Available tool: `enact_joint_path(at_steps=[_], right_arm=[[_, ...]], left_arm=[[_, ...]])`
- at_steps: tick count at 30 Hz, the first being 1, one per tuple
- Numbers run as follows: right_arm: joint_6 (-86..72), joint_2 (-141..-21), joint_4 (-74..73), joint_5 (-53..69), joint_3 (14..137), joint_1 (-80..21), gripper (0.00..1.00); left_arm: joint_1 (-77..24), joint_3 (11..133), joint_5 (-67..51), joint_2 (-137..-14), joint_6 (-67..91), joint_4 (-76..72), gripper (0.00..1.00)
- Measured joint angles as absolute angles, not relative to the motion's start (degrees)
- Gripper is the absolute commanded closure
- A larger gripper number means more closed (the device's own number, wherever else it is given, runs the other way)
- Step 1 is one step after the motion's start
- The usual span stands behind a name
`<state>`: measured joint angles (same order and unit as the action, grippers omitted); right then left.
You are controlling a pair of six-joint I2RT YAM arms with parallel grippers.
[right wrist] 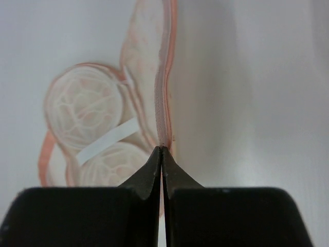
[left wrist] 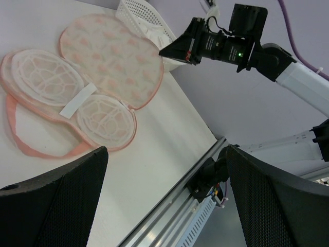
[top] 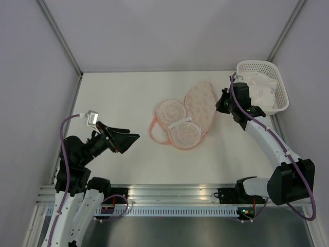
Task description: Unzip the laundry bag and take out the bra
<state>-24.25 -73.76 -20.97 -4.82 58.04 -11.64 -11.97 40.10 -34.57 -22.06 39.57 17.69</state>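
The laundry bag [top: 187, 116] lies unzipped and open mid-table, its cream orange-print lid [left wrist: 108, 56] held up by my right gripper. Two round white lattice cups [top: 177, 123] with a white band across them show inside. Its pink loop strap [top: 157, 135] trails to the left. My right gripper [top: 220, 104] is at the lid's right rim, and in the right wrist view its tips [right wrist: 162, 149] are shut on the salmon-pink trim [right wrist: 163, 103]. The bra [top: 259, 87], white fabric, lies in the basket. My left gripper [top: 128, 140] hovers open at the left, away from the bag, with nothing between its fingers [left wrist: 77, 180].
A white lattice plastic basket [top: 280, 82] stands at the back right corner behind the right arm. Grey walls close off the left, back and right of the table. An aluminium rail [top: 169, 193] runs along the near edge.
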Motion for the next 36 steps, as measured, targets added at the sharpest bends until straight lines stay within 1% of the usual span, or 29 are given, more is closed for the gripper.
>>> enact_joint_path(at_steps=[5,14,19,28,32,33,34,35,36], right_arm=[[-19.07,-77.54,-19.92,5.76,63.48,-16.47,1.0],[-12.32,-86.91,-18.61,23.4,63.57,-27.66,0.99],[-10.68,-91.02,-19.46,26.28,63.57,-31.05,0.99],[-9.02,-92.88,-21.85,28.47,63.35,-34.04,0.99],[-8.97,-95.0,-21.61,30.04,63.33,-37.06,1.0],[-9.02,-95.55,-21.39,30.28,63.33,-37.8,0.98],[-9.19,-96.29,-21.17,30.63,63.35,-38.79,0.65],[-9.87,-97.1,-20.93,30.96,63.37,-39.75,0.55],[-9.98,-97.58,-20.71,31.16,63.44,-40.34,0.49]], left_arm=[[-11.97,40.12,-34.52,-20.99,39.57,17.78,0.0],[-11.97,40.12,-33.63,-18.85,39.57,19.53,0.0],[-11.97,40.12,-33.04,-18.31,39.57,20.51,0.0],[-11.97,40.12,-32.84,-18.33,39.57,20.97,0.0],[-11.97,40.12,-32.45,-18.35,39.57,20.97,0.0],[-11.97,40.12,-32.32,-18.37,39.57,20.97,0.01],[-11.97,40.12,-32.08,-18.37,39.57,20.97,0.0],[-11.97,40.12,-32.01,-18.37,39.57,20.97,0.0],[-11.97,40.12,-31.88,-18.37,39.57,20.97,0.0]])
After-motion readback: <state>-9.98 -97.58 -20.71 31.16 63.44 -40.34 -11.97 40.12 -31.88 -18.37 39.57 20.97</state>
